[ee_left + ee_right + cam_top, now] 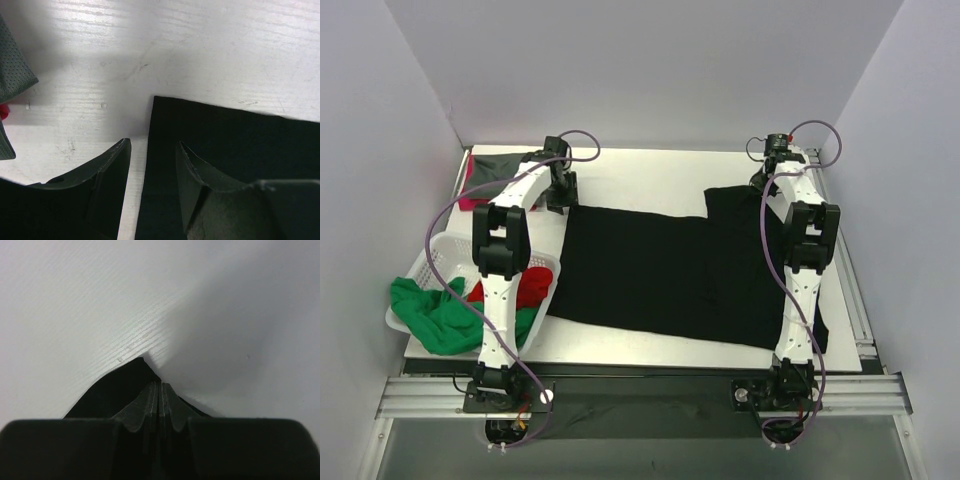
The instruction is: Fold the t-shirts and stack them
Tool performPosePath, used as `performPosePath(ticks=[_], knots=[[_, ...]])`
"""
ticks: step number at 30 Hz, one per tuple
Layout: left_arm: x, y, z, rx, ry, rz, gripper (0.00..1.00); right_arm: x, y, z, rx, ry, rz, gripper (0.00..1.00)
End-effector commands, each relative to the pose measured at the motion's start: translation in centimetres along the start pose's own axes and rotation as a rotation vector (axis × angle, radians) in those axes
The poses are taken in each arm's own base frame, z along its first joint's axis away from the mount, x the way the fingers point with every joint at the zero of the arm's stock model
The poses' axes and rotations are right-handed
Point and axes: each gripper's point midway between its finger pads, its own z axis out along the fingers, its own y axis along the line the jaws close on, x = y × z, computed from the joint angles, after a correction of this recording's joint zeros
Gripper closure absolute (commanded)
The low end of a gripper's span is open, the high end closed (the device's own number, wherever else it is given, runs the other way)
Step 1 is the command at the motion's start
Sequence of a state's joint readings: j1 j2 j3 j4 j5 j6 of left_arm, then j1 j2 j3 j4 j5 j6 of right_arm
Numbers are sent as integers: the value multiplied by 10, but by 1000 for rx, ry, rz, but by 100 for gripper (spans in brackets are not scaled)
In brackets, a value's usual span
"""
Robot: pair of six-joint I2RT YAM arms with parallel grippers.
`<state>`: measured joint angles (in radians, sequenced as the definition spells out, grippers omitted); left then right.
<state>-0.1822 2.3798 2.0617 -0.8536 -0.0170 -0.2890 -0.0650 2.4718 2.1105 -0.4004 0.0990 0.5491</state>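
Note:
A large black t-shirt lies spread flat across the white table. My left gripper is at its far left corner. In the left wrist view the left gripper is open, its jaws astride the side edge of the shirt just behind the corner. My right gripper is at the far right corner. In the right wrist view the right gripper is shut on a peak of the black cloth, which is pulled up to the fingertips.
A white perforated basket at the left edge holds a green tee and a red one, the green one spilling out. A grey-green tee lies on a pink-red one at the far left corner; the grey-green one also shows in the left wrist view.

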Motion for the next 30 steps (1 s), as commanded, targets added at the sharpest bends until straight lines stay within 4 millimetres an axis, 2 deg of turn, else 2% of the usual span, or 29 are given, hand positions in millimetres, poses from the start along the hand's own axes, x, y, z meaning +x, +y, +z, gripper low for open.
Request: performPosePath(ticks=[1, 5, 14, 21, 24, 25, 28, 29, 30], knots=[[-19, -3, 3, 29, -53, -20, 49, -27, 6, -35, -38, -54, 6, 100], [-20, -1, 10, 26, -49, -24, 49, -27, 8, -35, -46, -53, 5, 100], [-24, -14, 17, 90, -59, -36, 52, -22, 7, -36, -52, -38, -23, 100], [-21, -13, 24, 85, -47, -38, 63, -22, 9, -38, -67, -36, -25, 100], [-20, -13, 26, 89, -45, -33, 73, -24, 14, -39, -95, -36, -27, 100], [-20, -13, 27, 87, -42, -33, 80, -26, 17, -42, -108, -39, -24, 100], [-19, -13, 27, 90, -37, -25, 92, -33, 23, -50, -136, -57, -15, 100], [-19, -13, 27, 90, -37, -24, 100, -34, 29, -53, -170, -55, -10, 100], [-19, -13, 26, 90, -39, -21, 100, -33, 31, -55, -182, -52, -6, 100]])
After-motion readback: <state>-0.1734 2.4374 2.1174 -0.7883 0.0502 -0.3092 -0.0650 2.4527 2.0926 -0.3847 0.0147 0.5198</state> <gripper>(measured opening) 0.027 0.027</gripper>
